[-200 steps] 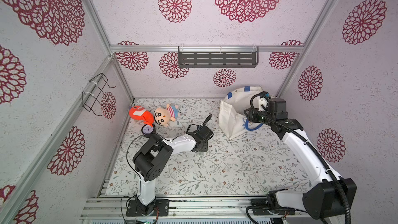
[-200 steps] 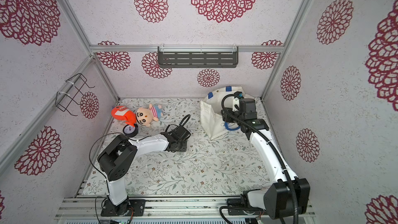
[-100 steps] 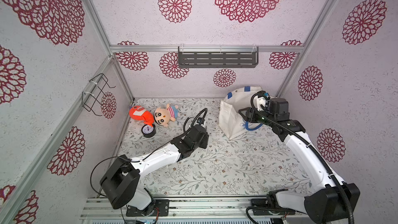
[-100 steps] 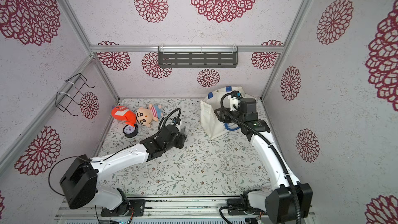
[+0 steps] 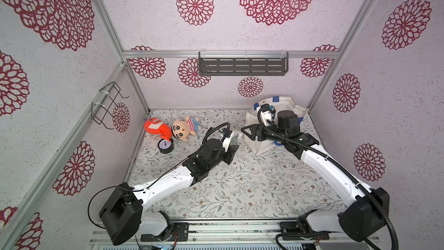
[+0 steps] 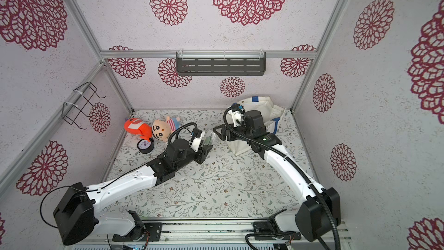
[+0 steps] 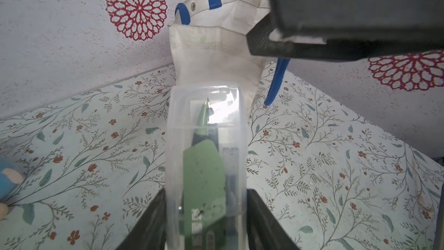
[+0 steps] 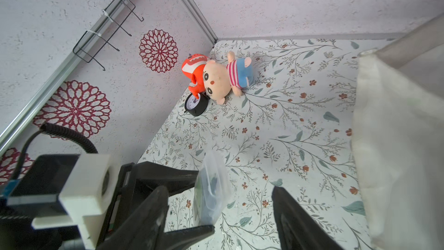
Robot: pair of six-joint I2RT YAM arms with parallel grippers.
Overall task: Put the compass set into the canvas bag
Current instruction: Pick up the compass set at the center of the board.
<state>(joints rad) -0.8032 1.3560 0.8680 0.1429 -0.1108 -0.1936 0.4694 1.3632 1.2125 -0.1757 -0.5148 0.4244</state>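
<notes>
Canvas bag [image 5: 261, 145] stands open in far right corner of table [image 5: 240, 188]. Right gripper [image 8: 218, 192] hangs just beside bag's front wall, jaws wide apart, nothing held. Left gripper [image 7: 206, 217] is clamped on compass set [image 7: 206, 140], a clear case w/ green compass, held off the table near bag, outside it.

Right of frame centre, the right gripper [image 5: 251, 133] blocks the gap between compass set [image 5: 234, 138] and canvas bag [image 5: 260, 147]; lower-centre worktop [image 5: 240, 188] offers free passage.
</notes>
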